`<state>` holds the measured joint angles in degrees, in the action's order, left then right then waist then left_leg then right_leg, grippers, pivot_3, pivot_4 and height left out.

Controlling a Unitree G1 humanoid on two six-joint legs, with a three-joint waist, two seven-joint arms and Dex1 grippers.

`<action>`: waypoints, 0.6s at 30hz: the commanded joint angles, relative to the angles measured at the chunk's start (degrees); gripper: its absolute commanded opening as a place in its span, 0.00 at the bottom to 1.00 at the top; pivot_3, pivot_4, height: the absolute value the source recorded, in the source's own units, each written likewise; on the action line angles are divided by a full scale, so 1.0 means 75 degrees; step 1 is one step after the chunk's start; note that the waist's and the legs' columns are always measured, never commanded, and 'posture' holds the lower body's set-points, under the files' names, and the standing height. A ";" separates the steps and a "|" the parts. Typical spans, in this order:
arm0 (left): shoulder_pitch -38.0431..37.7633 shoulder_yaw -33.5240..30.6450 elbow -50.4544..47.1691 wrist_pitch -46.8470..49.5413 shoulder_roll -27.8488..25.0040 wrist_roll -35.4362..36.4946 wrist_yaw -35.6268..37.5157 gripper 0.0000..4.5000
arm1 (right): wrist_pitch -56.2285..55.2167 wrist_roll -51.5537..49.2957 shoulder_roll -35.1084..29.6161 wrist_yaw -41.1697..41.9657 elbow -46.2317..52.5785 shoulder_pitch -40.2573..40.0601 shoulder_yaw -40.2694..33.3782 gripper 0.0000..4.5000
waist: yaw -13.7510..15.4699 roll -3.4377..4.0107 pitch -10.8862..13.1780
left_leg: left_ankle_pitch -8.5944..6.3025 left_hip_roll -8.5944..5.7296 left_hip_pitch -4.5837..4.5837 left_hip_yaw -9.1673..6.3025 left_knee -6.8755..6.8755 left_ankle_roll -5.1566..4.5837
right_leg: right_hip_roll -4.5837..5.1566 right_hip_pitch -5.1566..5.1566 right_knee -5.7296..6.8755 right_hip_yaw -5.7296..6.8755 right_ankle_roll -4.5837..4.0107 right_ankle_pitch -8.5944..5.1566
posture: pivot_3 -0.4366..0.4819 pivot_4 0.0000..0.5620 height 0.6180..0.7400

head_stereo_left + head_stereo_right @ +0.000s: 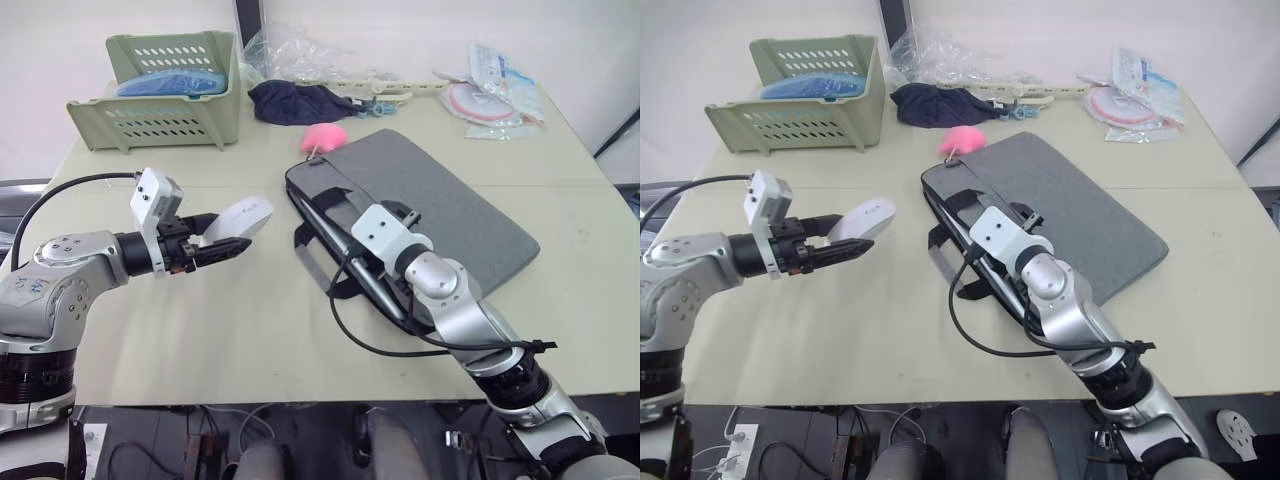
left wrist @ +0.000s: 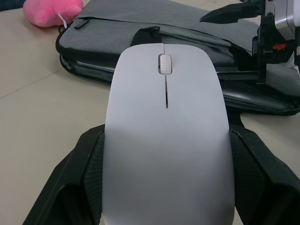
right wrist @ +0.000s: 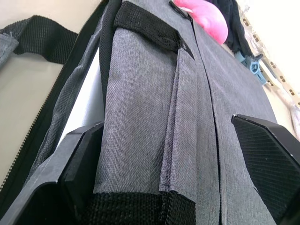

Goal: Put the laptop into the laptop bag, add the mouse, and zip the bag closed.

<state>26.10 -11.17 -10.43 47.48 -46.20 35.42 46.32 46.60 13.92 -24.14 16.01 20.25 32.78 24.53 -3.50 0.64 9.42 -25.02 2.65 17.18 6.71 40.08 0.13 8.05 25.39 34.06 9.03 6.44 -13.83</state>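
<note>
Left gripper [image 1: 222, 247]: clamps the mouse [image 1: 242, 217] between both fingers, lifted off the table [image 1: 200, 330], aimed toward the bag mouth.
Right gripper [image 3: 178, 164]: fingers spread astride the laptop bag [image 1: 440, 205] upper flap, likely keeping it accessible.
Laptop [image 3: 86, 110]: pale edge visible inside bag.
Zipper: undone.
Pink fluffy blob [image 1: 324, 137]: touching bag's far corner.

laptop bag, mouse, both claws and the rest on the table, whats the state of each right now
laptop bag: flat on table, unzipped, mouth open
laptop: inside the bag, pale edge showing
mouse: held off the table
left claw: shut on mouse
right claw: open, astride the bag's top flap
green basket: upright, blue item inside
</note>
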 commanded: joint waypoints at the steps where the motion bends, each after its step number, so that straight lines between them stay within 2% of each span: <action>1: 0.0131 -0.0088 -0.0162 -0.0056 -0.0029 0.0043 -0.0016 0.64 | -0.0172 0.0246 0.0085 -0.0067 0.0425 0.0116 -0.0288 1.00 | -0.0003 0.0000 0.0000 | 0.0000 0.0000 0.0000 0.0000 0.0000 0.0000 | 0.0000 0.0000 0.0000 0.0000 0.0000 0.0000 | 0.48 0.27 1.00; 2: 0.0127 -0.0086 -0.0172 -0.0051 -0.0022 0.0047 -0.0020 0.64 | -0.0178 0.0261 0.0097 -0.0049 0.0431 0.0110 -0.0303 1.00 | -0.0005 0.0000 0.0000 | 0.0000 0.0000 0.0000 0.0000 0.0000 0.0000 | 0.0000 0.0000 0.0000 0.0000 0.0000 0.0000 | 0.48 0.27 1.00; 5: 0.0116 -0.0065 -0.0186 -0.0052 0.0005 0.0053 -0.0030 0.64 | -0.0190 0.0306 0.0120 -0.0027 0.0434 0.0093 -0.0338 0.80 | -0.0004 0.0000 0.0000 | 0.0000 0.0000 0.0000 0.0000 0.0000 0.0000 | 0.0000 0.0000 0.0000 0.0000 0.0000 0.0000 | 0.48 0.27 1.00; 8: 0.0106 -0.0057 -0.0195 -0.0049 0.0014 0.0061 -0.0043 0.64 | -0.0211 0.0328 0.0113 -0.0010 0.0430 0.0077 -0.0346 0.48 | 0.0003 0.0000 0.0000 | 0.0000 0.0000 0.0000 0.0000 0.0000 0.0000 | 0.0000 0.0000 0.0000 0.0000 0.0000 0.0000 | 0.48 0.27 1.00; 10: 0.0104 -0.0050 -0.0202 -0.0048 0.0019 0.0068 -0.0045 0.64 | -0.0213 0.0335 0.0112 -0.0003 0.0436 0.0073 -0.0347 0.33 | 0.0004 0.0000 0.0000 | 0.0000 0.0000 0.0000 0.0000 0.0000 0.0000 | 0.0000 0.0000 0.0000 0.0000 0.0000 0.0000 | 0.48 0.27 1.00; 12: 0.0109 -0.0031 -0.0213 -0.0046 0.0040 0.0074 -0.0055 0.64 | -0.0233 0.0346 0.0104 0.0004 0.0445 0.0075 -0.0336 0.10 | 0.0001 0.0000 0.0000 | 0.0000 0.0000 0.0000 0.0000 0.0000 0.0000 | 0.0000 0.0000 0.0000 0.0000 0.0000 0.0000 | 0.48 0.27 1.00; 13: 0.0105 -0.0020 -0.0224 -0.0044 0.0055 0.0075 -0.0063 0.64 | -0.0242 0.0348 0.0101 0.0004 0.0448 0.0067 -0.0337 0.06 | -0.0001 0.0000 0.0000 | 0.0000 0.0000 0.0000 0.0000 0.0000 0.0000 | 0.0000 0.0000 0.0000 0.0000 0.0000 0.0000 | 0.48 0.27 1.00; 18: 0.0082 0.0004 -0.0242 -0.0040 0.0086 0.0074 -0.0077 0.64 | -0.0256 0.0347 0.0093 0.0011 0.0453 0.0050 -0.0345 0.06 | -0.0001 0.0000 0.0000 | 0.0000 0.0000 0.0000 0.0000 0.0000 0.0000 | 0.0000 0.0000 0.0000 0.0000 0.0000 0.0000 | 0.48 0.27 1.00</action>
<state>26.10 -10.64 -10.48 47.51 -45.61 35.48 45.85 46.06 14.89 -23.21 16.06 21.24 32.77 24.32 -3.51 0.64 9.42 -25.02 2.65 17.18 6.71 40.08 0.13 8.05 25.39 34.06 9.02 6.45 -13.83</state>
